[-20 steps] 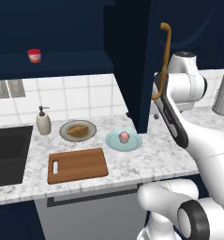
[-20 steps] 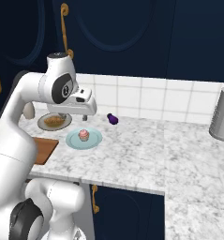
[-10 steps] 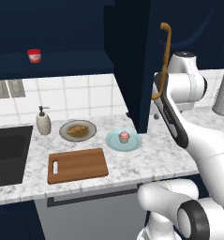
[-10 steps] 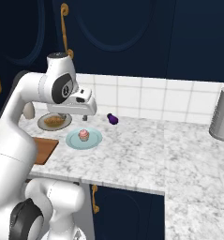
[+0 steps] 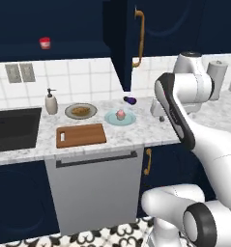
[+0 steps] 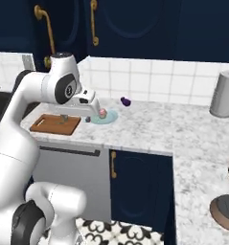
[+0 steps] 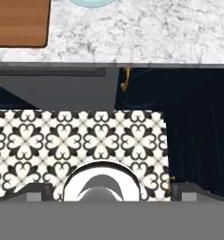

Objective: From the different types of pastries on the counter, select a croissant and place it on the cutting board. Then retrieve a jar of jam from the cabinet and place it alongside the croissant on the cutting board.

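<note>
Backing off now — whole view shifts, base has driven; croissant (image 5: 79,111) untouched, cutting board (image 5: 81,135) bare, gripper (image 7: 107,188) spread wide, empty.

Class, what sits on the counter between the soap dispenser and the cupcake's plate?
In the left base view, the croissant on its grey plate.

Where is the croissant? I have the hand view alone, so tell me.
Observer: The croissant lies on a grey plate, just behind the cutting board.
Operator: Give me the jam's place too.
Observer: The jar of jam stands on a shelf inside the open cabinet, high over the counter's sink end.
Operator: Report what sits on the blue plate.
Observer: A pink-frosted cupcake.
</note>
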